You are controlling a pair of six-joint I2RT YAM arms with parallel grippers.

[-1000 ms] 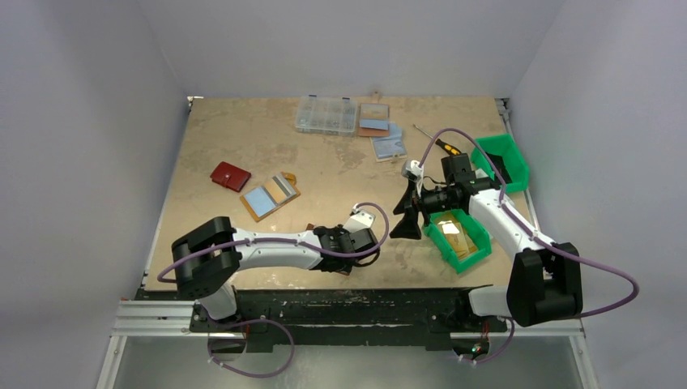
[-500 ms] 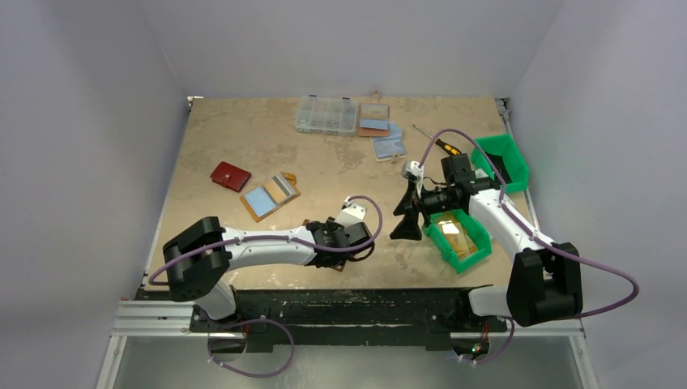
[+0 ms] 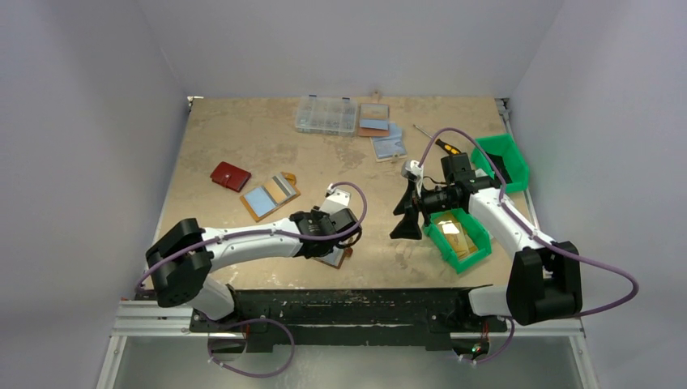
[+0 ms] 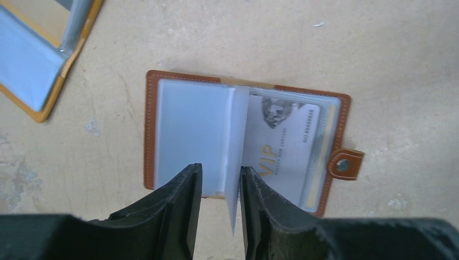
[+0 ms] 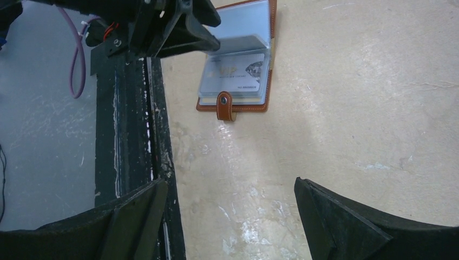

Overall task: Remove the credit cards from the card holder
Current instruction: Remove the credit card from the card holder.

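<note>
The brown leather card holder (image 4: 151,135) lies open on the table near its front edge, snap tab (image 4: 345,164) to the right. A silvery-grey VIP credit card (image 4: 287,143) sits in its right-hand sleeve. One clear sleeve (image 4: 236,179) stands up between the jaws of my left gripper (image 4: 221,173), against the right finger; the jaws are a little apart. In the top view the holder (image 3: 339,258) peeks out beside the left gripper (image 3: 324,237). My right gripper (image 3: 405,223) hangs open and empty above the table. A gold card (image 3: 458,241) lies in the near green bin (image 3: 436,241).
A dark red wallet (image 3: 230,176) and a brown holder with a blue card (image 3: 269,197) lie at the left. A clear box (image 3: 326,115), two more holders (image 3: 373,119), a screwdriver (image 3: 441,144) and a second green bin (image 3: 502,162) are at the back. A black rail (image 5: 130,135) edges the table front.
My left arm has swung left and slightly back, and the holder's corner now shows beside it. The right arm has not moved.
</note>
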